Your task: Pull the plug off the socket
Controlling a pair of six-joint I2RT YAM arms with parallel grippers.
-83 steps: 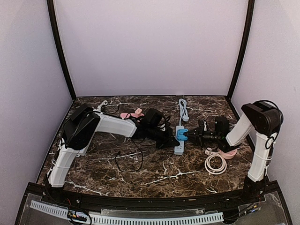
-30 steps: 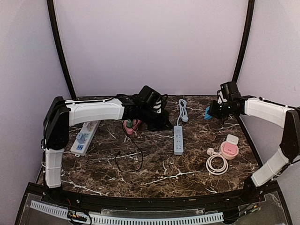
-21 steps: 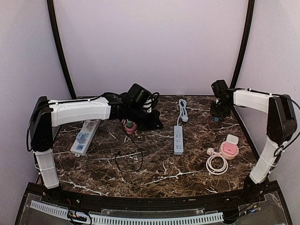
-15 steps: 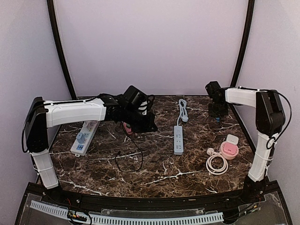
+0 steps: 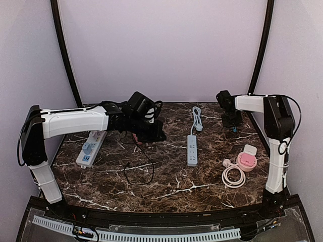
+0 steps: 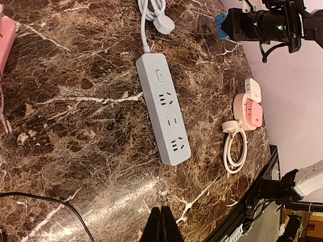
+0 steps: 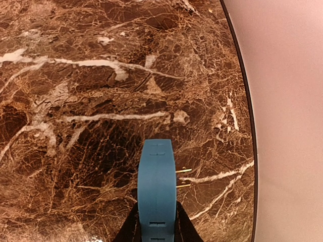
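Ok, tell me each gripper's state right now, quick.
Left gripper: closed, holding nothing.
Right gripper: closed on the blue plug.

Bright even overhead light; soft shadows on glossy marble table (image 5: 171,181); frames sharp, wall slightly overexposed.

No readable text, label or number anywhere (all views).

- left arm (image 5: 75,121): white shells on the long links, black joint housings, a thin black cable along the top.
- right arm (image 5: 276,166): same white links, black elbow block, looped black cable.
- right wrist (image 6: 267,25): black, small green light.
- left gripper (image 6: 160,209): slim black fingers.
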